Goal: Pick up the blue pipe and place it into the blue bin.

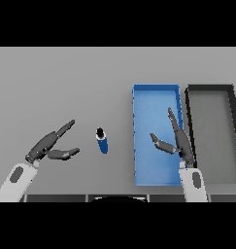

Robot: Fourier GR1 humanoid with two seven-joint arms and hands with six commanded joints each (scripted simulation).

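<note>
Nothing done yet: the blue pipe (pixel 102 141) stands mid-frame, ungrasped; my left hand (pixel 50 146) and right hand (pixel 177 141) are spread wide, the blue bin (pixel 156 92) unfilled.

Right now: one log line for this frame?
blue pipe on table, ungrasped | left hand open beside it | right hand open over blue bin

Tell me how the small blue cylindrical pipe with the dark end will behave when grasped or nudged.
The small blue cylindrical pipe looks rigid, so it probably won't flex. Its round body stands upright on the grey table, so a sideways nudge may tip it. Being short and smooth-looking, it could slip from a loose pinch.
</note>
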